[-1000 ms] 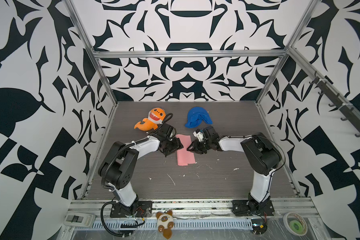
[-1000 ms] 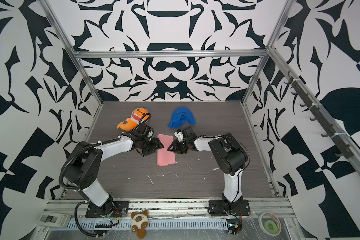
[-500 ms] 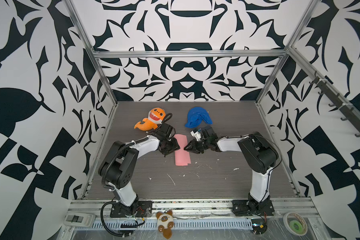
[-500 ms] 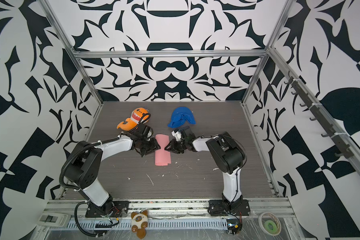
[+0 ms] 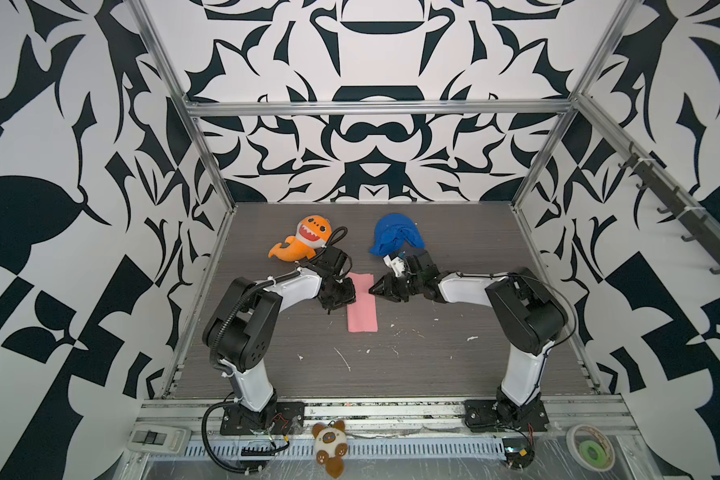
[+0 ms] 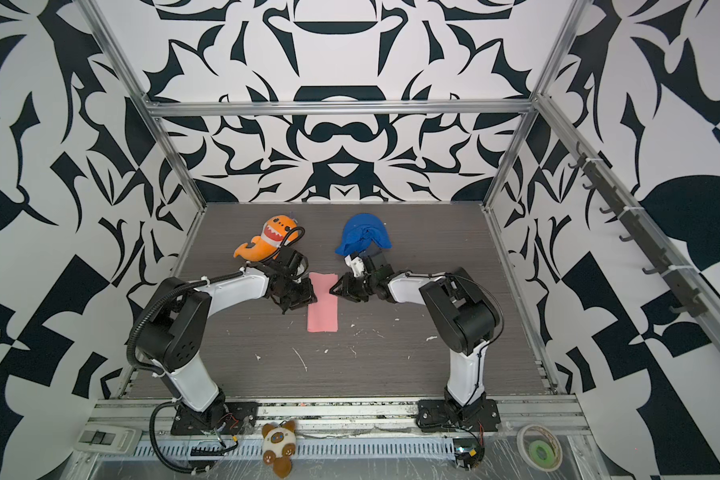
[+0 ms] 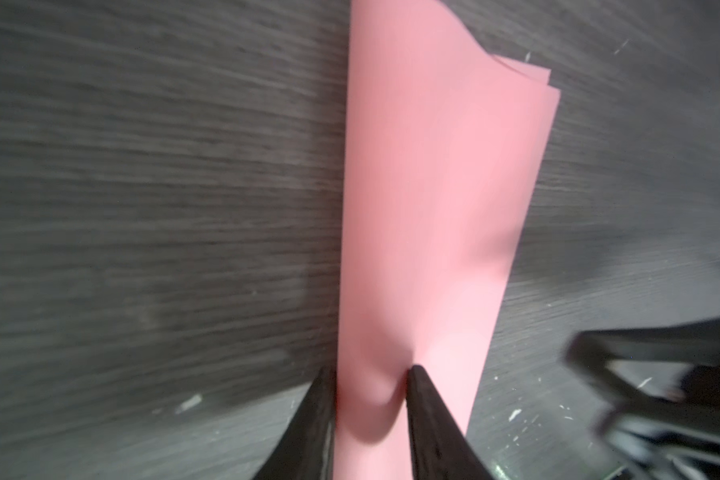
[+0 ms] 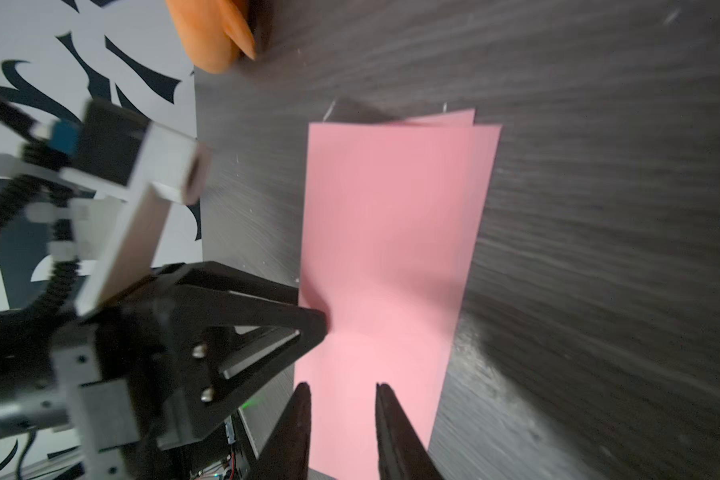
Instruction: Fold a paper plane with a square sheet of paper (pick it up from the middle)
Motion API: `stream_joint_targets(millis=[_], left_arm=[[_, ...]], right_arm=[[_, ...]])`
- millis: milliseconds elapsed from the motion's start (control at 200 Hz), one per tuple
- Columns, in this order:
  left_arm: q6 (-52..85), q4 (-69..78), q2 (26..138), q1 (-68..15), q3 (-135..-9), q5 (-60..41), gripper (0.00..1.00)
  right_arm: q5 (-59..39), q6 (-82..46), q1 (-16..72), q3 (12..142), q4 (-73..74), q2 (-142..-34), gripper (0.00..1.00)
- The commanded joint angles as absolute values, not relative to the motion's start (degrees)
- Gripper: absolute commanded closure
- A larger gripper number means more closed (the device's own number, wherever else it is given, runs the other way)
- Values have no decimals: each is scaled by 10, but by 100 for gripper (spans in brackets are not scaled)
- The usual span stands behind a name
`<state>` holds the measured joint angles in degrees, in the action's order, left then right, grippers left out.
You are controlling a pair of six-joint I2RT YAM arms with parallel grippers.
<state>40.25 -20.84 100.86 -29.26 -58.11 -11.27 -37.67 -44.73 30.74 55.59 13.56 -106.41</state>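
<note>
The square sheet of paper (image 5: 362, 313) (image 6: 323, 318) lies on the dark table, folded into a narrow pink rectangle; no paper plane is in view. My left gripper (image 5: 351, 293) (image 6: 313, 291) is at its left long edge. In the left wrist view this gripper (image 7: 371, 370) is part open at the sheet (image 7: 433, 208), which bulges up between the two fingertips. My right gripper (image 5: 371, 289) (image 6: 332, 289) reaches the opposite long edge. In the right wrist view it (image 8: 341, 386) stands open over the sheet (image 8: 391, 228), with a narrow gap and flat pink paper showing between the fingers.
An orange shark plush (image 5: 304, 241) lies behind the left gripper and a blue cloth lump (image 5: 395, 239) behind the right one. White scraps (image 5: 341, 359) dot the table nearer the front. A small plush (image 5: 329, 446) and a tape roll (image 5: 591, 451) sit by the front rail.
The sheet has slid slightly left and turned straighter. My left jaws have narrowed onto its edge. The right gripper has risen slightly, its gap barely changed.
</note>
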Motion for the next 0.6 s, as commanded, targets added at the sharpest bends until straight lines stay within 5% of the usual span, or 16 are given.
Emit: stream_joint_targets(millis=[0,595], left_arm=[[391,-231,1020,-290,-592,-100,67],[428,-216,1019,-290,-571,-56,66]], right_arm=[[-327,-446,300,535,143,-1033,69],[-248,-454,295,508,116,-1009,69]])
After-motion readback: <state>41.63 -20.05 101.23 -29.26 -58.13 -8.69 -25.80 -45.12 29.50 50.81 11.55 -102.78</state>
